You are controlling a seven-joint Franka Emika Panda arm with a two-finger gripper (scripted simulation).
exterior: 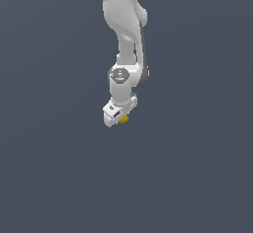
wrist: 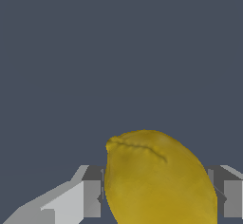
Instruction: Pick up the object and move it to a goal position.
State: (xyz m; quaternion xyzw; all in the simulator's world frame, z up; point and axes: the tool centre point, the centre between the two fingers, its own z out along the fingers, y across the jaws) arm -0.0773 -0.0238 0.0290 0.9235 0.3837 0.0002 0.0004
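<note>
Yellow object [wrist: 159, 180] between fingers [wrist: 90, 198], plain grey surroundings.

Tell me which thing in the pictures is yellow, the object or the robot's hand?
The object is the yellow one. It sits between the two fingers of the hand, which are white and grey like the rest of the arm.

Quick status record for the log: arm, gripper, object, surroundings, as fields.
arm: white Panda arm, reaching down from the top of the exterior view
gripper: gripper with a finger at each side of the object
object: yellow-orange object, oval with a creased end in the wrist view, sitting between the fingers
contact: fingers appear closed against it
surroundings: plain dark grey background; no goal marker visible
</note>
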